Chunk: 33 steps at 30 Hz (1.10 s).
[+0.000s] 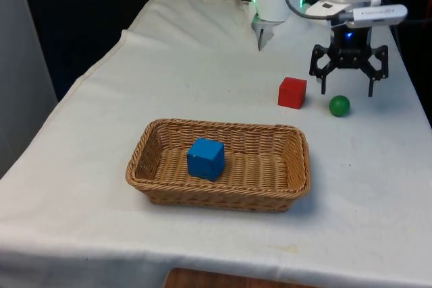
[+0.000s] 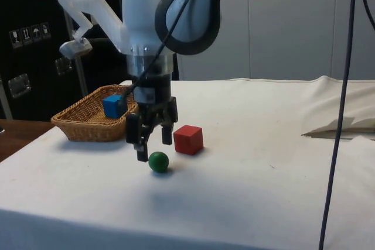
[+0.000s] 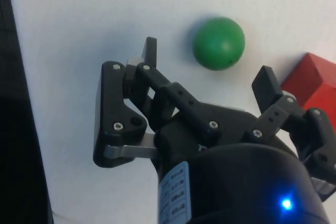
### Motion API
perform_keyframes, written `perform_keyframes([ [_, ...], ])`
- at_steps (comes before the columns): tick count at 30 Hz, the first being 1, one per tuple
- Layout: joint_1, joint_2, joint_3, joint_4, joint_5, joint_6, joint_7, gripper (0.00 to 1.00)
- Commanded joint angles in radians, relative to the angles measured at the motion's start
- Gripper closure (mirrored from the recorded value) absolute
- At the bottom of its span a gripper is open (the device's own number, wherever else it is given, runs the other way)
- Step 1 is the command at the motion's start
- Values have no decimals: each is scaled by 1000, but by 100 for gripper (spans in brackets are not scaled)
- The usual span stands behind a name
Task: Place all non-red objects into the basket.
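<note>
red cube (image 3: 314, 80) cut off, perhaps half

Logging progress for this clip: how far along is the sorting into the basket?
One done: the blue cube lies in the wicker basket. In hand: the open pincer hangs just above the green ball, not yet gripping it. Left: grasp the ball and drop it in. The red cube stays on the table.
</note>
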Motion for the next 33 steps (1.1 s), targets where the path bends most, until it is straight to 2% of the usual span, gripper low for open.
perform_keyframes([
  [1, -3, 9, 7, 1, 8, 14, -4, 0],
  [14, 0, 45, 0, 8, -2, 19, 0, 0],
  [20, -2, 74, 2, 20, 0, 42, -4, 0],
  [33, -4, 77, -6, 29, -3, 34, -9, 0],
])
